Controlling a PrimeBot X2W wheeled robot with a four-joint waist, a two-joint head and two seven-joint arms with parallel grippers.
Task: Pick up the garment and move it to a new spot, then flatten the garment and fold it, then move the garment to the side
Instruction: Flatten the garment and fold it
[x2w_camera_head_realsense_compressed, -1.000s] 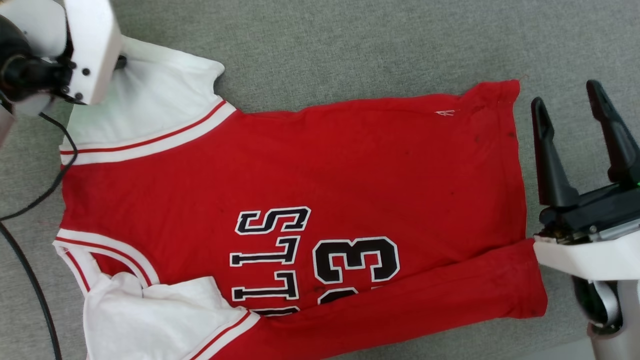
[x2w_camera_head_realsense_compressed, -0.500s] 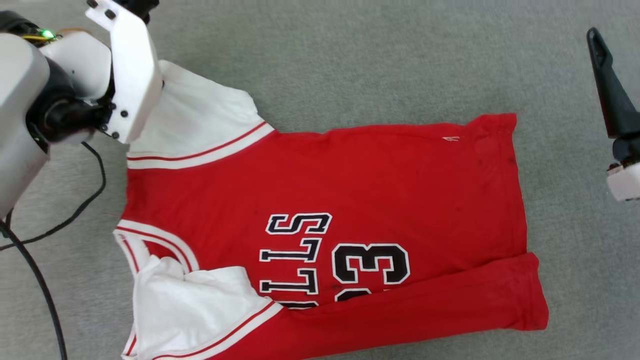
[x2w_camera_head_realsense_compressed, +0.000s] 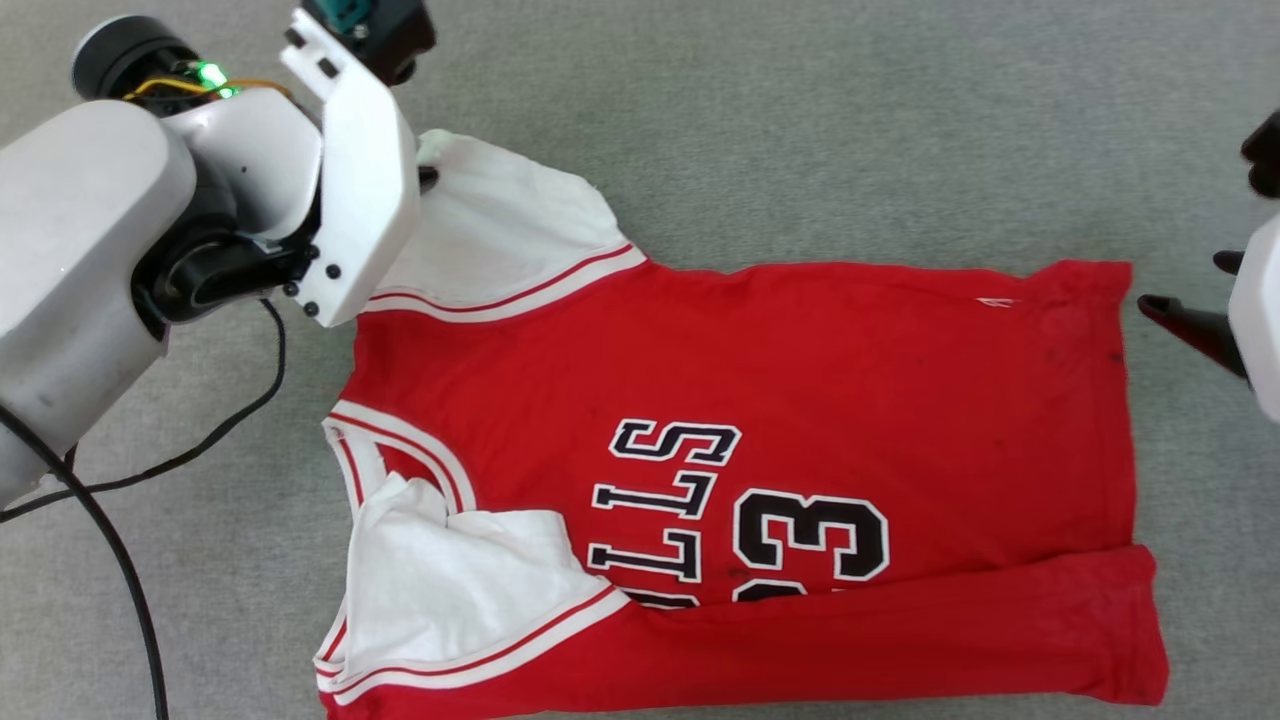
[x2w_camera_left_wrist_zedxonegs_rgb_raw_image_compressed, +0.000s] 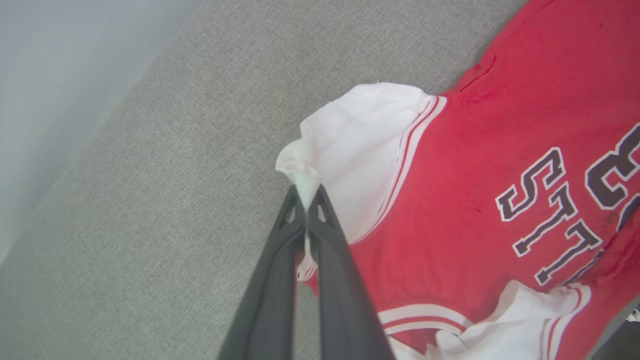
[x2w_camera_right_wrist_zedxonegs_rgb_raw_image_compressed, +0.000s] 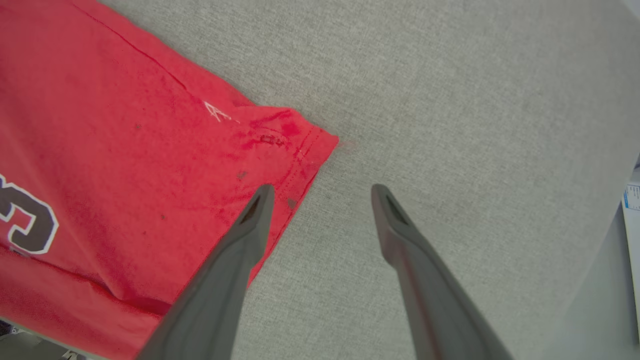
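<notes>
You are looking down on a grey fabric surface (x2w_camera_head_realsense_compressed: 800, 130) that spans the head view. On it the garment (x2w_camera_head_realsense_compressed: 800, 380), a red jersey-style T-shirt, lies front up and mostly flat. Its collar points to the left of that view and its hem to the right. The long edge nearest the robot is folded up over the front, so a red strip covers the lower part of the printing.

The pale left arm (x2w_camera_head_realsense_compressed: 80, 260) reaches in from the upper left. A black cable (x2w_camera_head_realsense_compressed: 130, 600) trails from it across the surface.

The far white sleeve (x2w_camera_head_realsense_compressed: 510, 230), edged in red-and-white stripes, rises toward that arm. The near white sleeve (x2w_camera_head_realsense_compressed: 460, 590) lies crumpled on the shirt's front beside the collar.

In the left wrist view, your left gripper (x2w_camera_left_wrist_zedxonegs_rgb_raw_image_compressed: 306, 195) has its jaws pressed together on a pinch of the far sleeve's white edge, which is bunched and lifted at the fingertips.

In the right wrist view, your right gripper (x2w_camera_right_wrist_zedxonegs_rgb_raw_image_compressed: 322, 192) holds nothing and its jaws are spread wide. One fingertip sits over the hem's far corner (x2w_camera_right_wrist_zedxonegs_rgb_raw_image_compressed: 300, 140) and the other over bare surface. It does not touch the cloth.

Black white-outlined letters (x2w_camera_head_realsense_compressed: 660, 510) and the number 23 (x2w_camera_head_realsense_compressed: 810, 535) show near the fold.
</notes>
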